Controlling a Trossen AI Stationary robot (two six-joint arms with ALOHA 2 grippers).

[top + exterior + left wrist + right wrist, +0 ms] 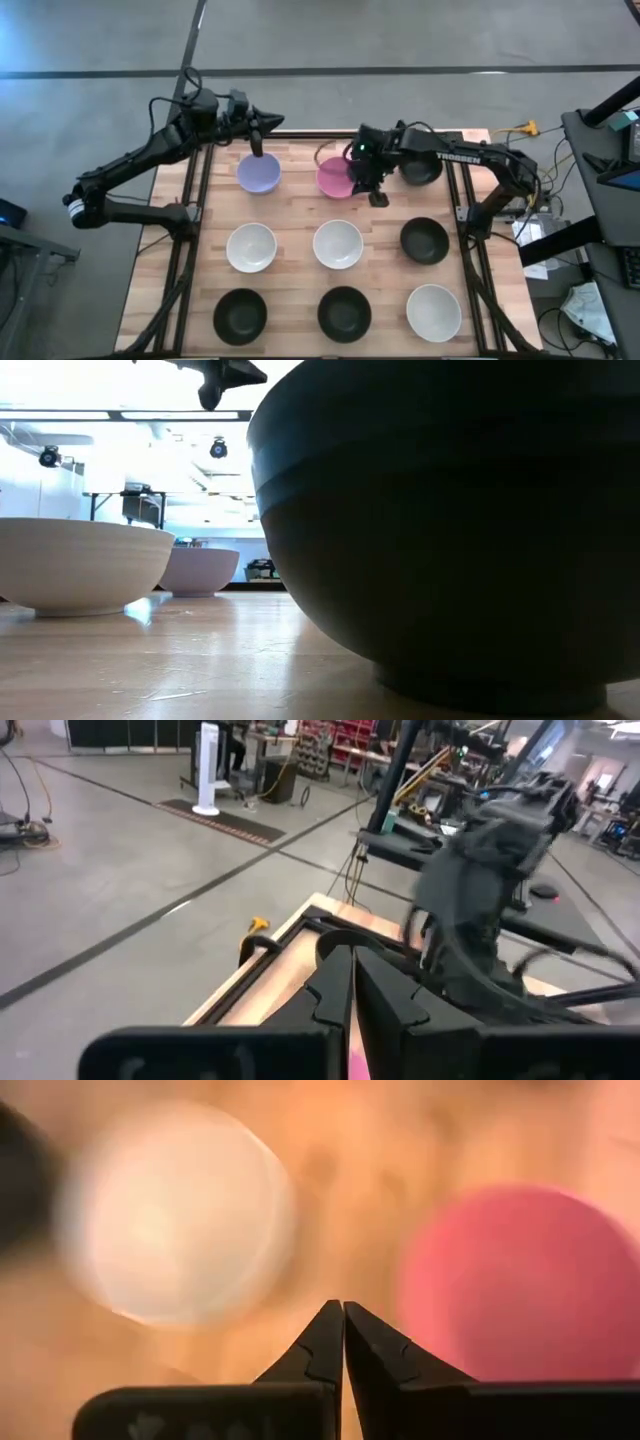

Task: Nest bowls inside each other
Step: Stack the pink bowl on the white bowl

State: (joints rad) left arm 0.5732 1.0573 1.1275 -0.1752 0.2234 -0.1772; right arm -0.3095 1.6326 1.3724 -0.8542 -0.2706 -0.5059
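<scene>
Front row of counter (300, 215): black bowl (240, 314), black bowl (344, 312), white bowl (433, 312). Mid row: white (250, 247), white (338, 244), black (424, 240). Back row: lavender bowl (259, 173), pink bowl (334, 177), another black (421, 168) partly under right arm. Left tool (257, 139) hung over lavender bowl's far rim, fingers together. Right tool (377, 196) just beside pink bowl, above counter, fingers (325, 1342) also together, empty.

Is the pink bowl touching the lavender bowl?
Apart. The high view shows bare wood between the pink bowl and the lavender bowl.
</scene>
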